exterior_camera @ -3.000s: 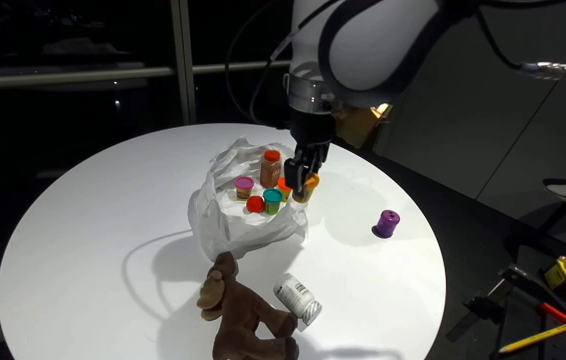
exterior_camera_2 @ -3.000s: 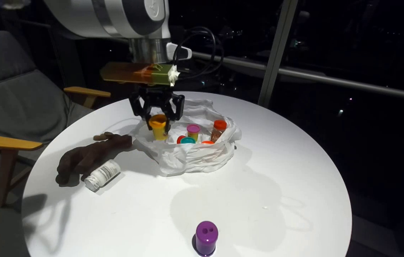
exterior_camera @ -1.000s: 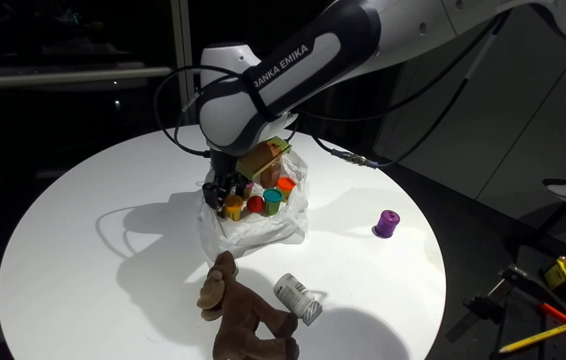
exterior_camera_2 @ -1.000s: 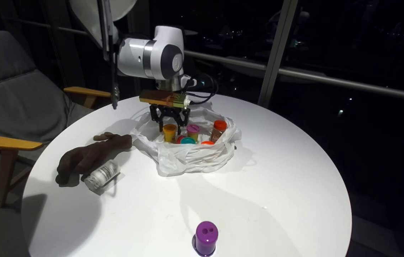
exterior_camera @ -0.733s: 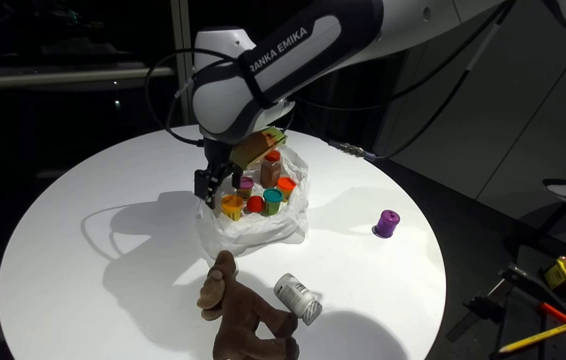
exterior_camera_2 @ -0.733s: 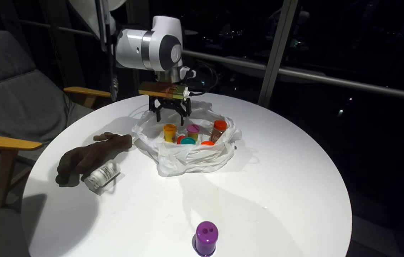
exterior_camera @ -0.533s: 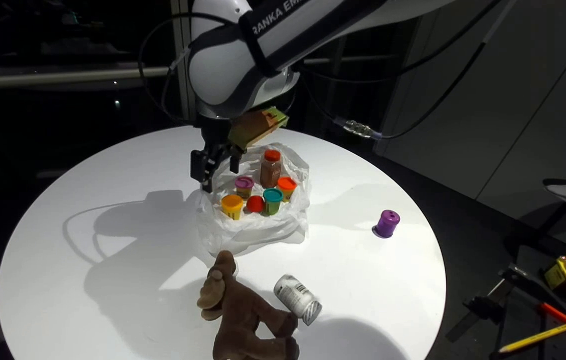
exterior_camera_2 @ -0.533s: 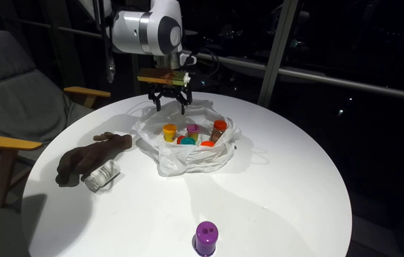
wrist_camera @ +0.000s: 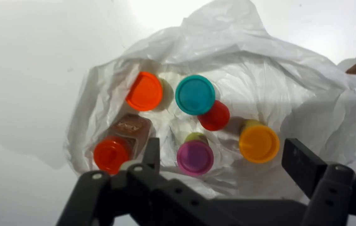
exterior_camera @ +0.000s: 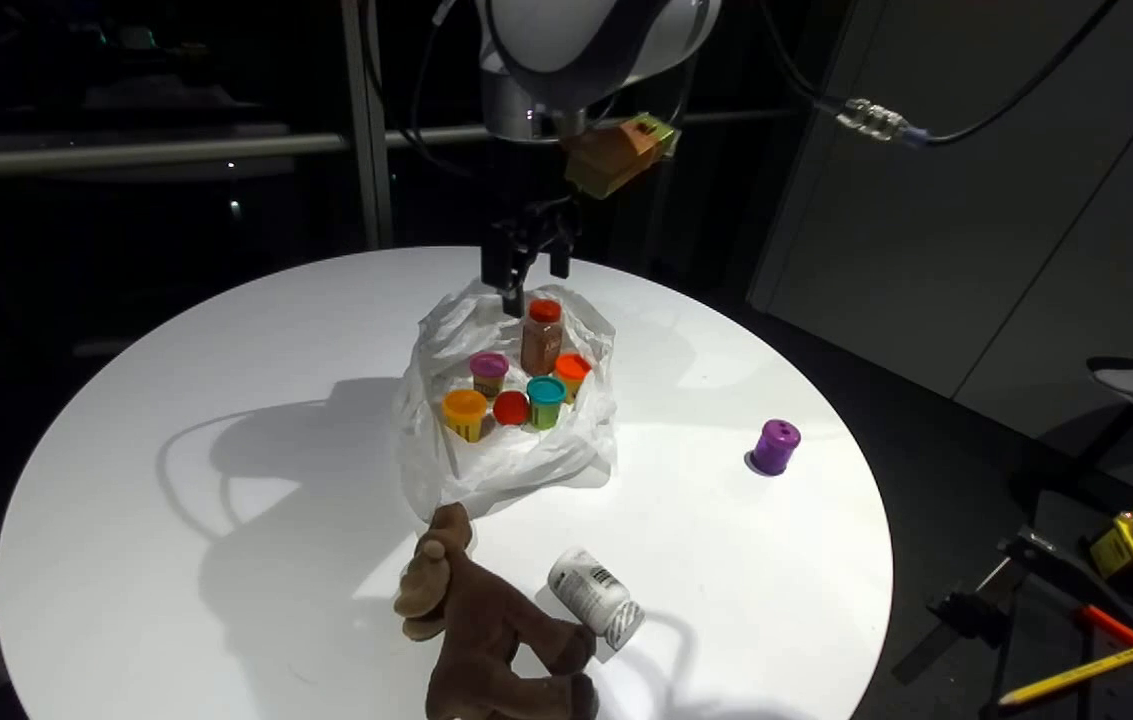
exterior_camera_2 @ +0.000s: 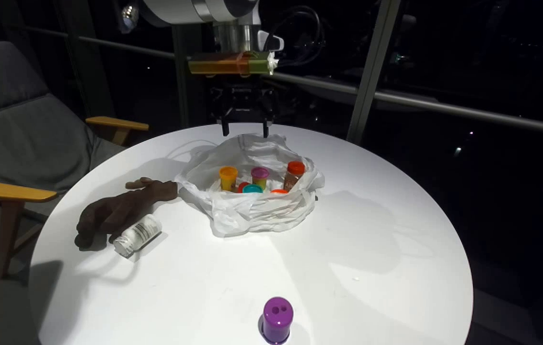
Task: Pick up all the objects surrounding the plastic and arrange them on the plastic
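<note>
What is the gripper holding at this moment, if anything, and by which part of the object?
Nothing is held. The gripper stands open, with no object between its jaws; the yellow cup sits apart from it, in the plastic bag.

The bag [exterior_camera_2: 257,218] is thin, wrinkled, translucent plastic with a faint sheen, and the worktop [exterior_camera_2: 194,297] looks smooth. The purple container [exterior_camera_2: 277,325] looks like hard, glossy plastic, the teal-lidded tub [exterior_camera: 546,398] and pink-lidded tub [wrist_camera: 195,158] like smooth plastic, and the plush toy [exterior_camera: 486,625] like soft, matt cloth. The pincer [exterior_camera_2: 246,129] has a matt finish, the chair [exterior_camera_2: 5,134] wears dull cloth, and its armrest [exterior_camera_2: 7,189] looks like smooth wood.
</note>
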Controlling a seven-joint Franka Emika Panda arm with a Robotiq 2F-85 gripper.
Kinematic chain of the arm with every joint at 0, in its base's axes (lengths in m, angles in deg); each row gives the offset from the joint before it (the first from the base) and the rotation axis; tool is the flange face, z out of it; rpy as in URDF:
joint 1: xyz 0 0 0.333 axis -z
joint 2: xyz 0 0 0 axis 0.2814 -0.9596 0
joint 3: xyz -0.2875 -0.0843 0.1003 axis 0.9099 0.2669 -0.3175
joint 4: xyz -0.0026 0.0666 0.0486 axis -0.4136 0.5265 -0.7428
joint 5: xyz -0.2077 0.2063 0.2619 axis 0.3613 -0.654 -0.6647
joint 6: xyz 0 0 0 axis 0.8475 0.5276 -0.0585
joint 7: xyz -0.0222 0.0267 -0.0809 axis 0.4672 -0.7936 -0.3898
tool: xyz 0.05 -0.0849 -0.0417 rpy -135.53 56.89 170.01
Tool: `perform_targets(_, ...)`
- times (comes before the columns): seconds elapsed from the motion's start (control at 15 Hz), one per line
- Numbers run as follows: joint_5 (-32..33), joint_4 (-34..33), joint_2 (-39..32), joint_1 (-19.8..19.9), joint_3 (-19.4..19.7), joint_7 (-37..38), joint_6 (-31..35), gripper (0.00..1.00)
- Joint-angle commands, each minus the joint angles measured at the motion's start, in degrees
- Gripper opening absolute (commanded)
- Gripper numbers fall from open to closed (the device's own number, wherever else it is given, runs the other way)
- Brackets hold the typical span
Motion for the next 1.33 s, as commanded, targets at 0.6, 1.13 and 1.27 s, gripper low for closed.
perform_targets(0.6,11.12,32.30,14.23,5.25,7.60,5.40,10.42,1.00)
perform_targets(1.13,13.50,37.19,11.94,6.72,10.36,9.45,24.28,1.00)
perform_targets(1.27,13.15,39.12,12.00,7.15,10.78,9.36,27.02,1.00)
